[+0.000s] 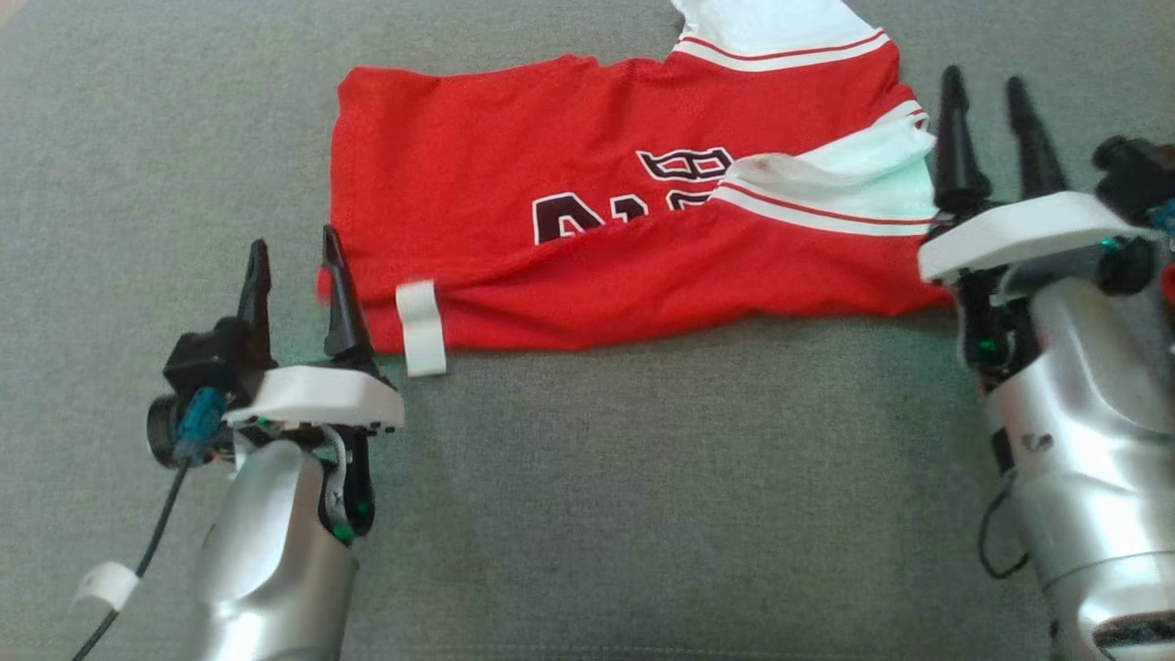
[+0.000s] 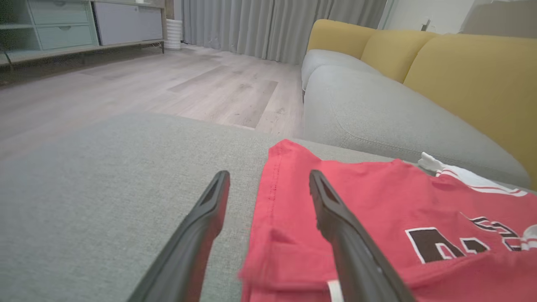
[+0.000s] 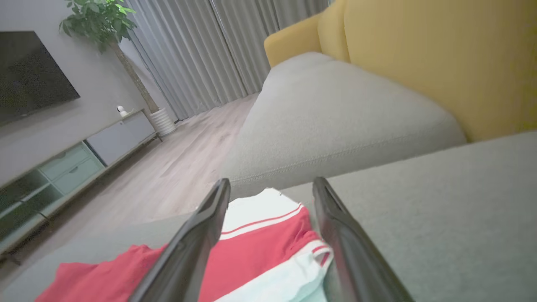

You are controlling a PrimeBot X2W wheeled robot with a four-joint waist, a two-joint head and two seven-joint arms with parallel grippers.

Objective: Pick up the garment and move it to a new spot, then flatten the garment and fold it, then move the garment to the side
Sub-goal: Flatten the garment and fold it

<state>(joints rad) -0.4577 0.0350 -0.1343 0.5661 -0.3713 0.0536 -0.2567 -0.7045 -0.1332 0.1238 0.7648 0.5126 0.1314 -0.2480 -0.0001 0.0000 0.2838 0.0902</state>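
Note:
The garment lies on the grey cushion, folded into a long red band. Part of its black lettering shows, a white striped sleeve is laid over its right part, and a white care tag sits on its near edge. My left gripper is open at the garment's near left corner. One finger is over the red cloth, the other over the cushion, and nothing is held. My right gripper is open at the garment's right end, above the sleeve.
Yellow sofa backrests rise behind a neighbouring grey seat cushion. A wood floor, a low cabinet, curtains, a potted plant and a dark screen lie beyond the cushion's edge.

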